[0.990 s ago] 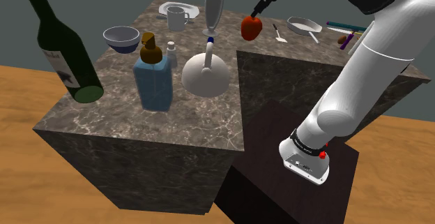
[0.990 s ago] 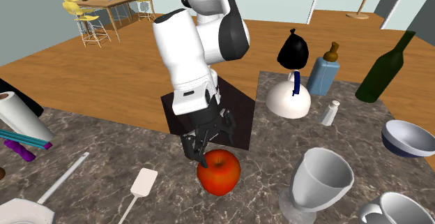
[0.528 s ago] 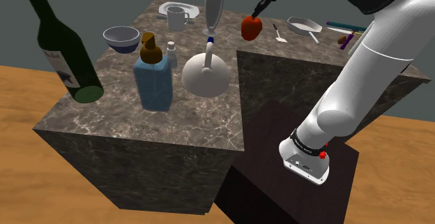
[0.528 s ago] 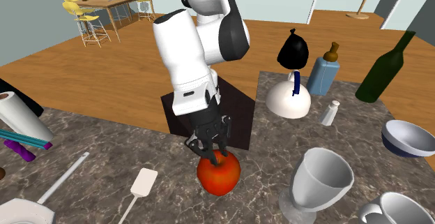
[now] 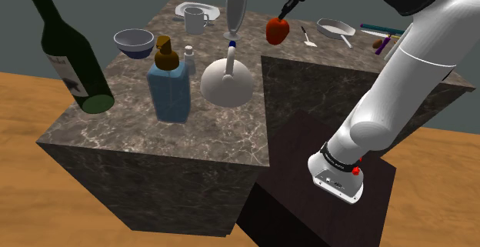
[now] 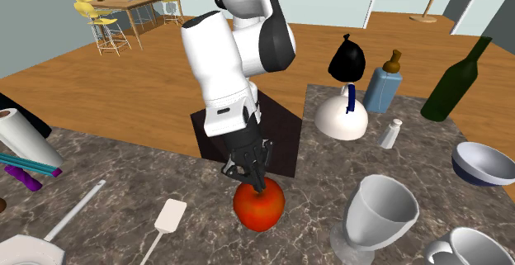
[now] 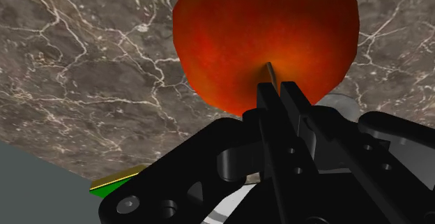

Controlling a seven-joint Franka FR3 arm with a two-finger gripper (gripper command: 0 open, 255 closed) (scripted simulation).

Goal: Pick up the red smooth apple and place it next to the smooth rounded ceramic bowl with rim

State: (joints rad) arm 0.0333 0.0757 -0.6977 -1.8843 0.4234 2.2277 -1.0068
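My gripper has its 2 fingers pinched on the apple by its stem (a thin hold); I'd lift slowly, no swinging, toward the bowl.

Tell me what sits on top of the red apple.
The black gripper is at the apple's top, fingers together at its stem. The stem's base can be seen, and the fingers pinch the stem above it.
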